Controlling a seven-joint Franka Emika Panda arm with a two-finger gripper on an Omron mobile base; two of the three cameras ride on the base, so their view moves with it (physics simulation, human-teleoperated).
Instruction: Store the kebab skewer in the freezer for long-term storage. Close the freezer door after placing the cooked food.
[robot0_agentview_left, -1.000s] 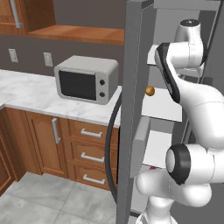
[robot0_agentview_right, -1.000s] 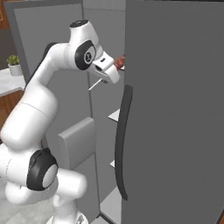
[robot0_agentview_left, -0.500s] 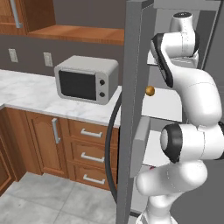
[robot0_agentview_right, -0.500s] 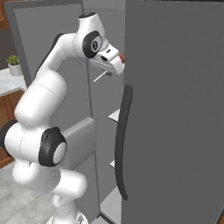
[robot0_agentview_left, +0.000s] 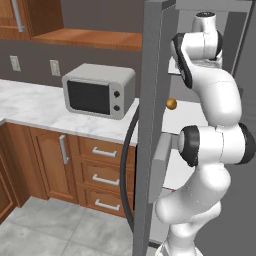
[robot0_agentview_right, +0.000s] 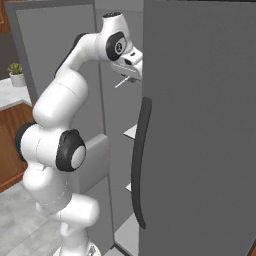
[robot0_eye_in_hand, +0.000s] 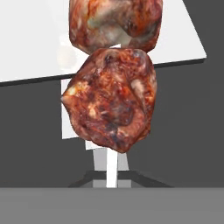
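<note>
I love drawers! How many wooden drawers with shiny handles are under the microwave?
3, stacked below the marble counter: the top brown wooden drawer, the middle drawer and the bottom drawer. The open grey freezer door may hide more.

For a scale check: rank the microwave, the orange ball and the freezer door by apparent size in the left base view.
1. Freezer door, seen edge-on yet tallest, and nearest the camera.
2. Microwave.
3. Orange ball, smallest.
</note>
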